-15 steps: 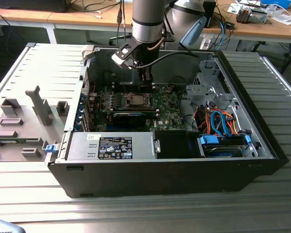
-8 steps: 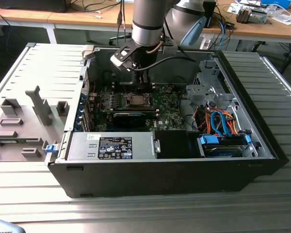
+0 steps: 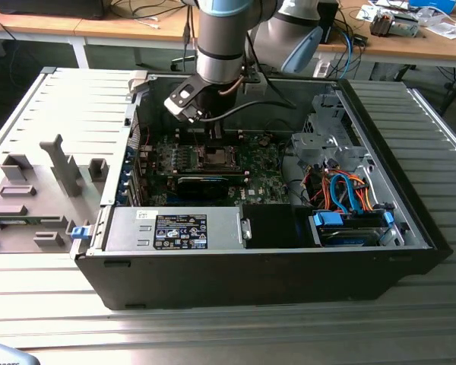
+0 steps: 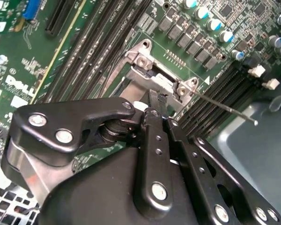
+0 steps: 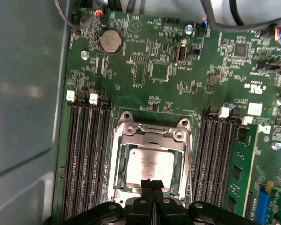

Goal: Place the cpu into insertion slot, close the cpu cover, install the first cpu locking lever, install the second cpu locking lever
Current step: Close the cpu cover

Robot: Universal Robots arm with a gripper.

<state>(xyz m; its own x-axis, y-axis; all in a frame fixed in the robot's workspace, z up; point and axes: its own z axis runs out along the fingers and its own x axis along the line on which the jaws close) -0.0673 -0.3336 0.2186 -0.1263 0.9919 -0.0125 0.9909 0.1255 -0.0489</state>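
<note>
gripper [image 5: 152, 183] fingers pressed together, nothing btwn them, tips at edge of cpu [image 5: 150, 163]. cpu lies flat in socket on motherboard [image 5: 187, 101], metal cover [image 5: 152, 133] framing it. thin lever [image 4: 225, 108] sticks out beside socket.

The cpu [image 5: 150, 164] has a silvery-grey metal top with a dull satin sheen; the cpu cover [image 5: 152, 132] around it is bare bright metal, smooth; the motherboard [image 5: 187, 98] is green lacquered board, faintly glossy; the gripper [image 5: 152, 183] is matt black, its screws [image 4: 159, 190] shiny metal; the case [image 3: 235, 281] is dark matt sheet metal; the table [image 3: 213, 334] is ribbed grey metal.
</note>
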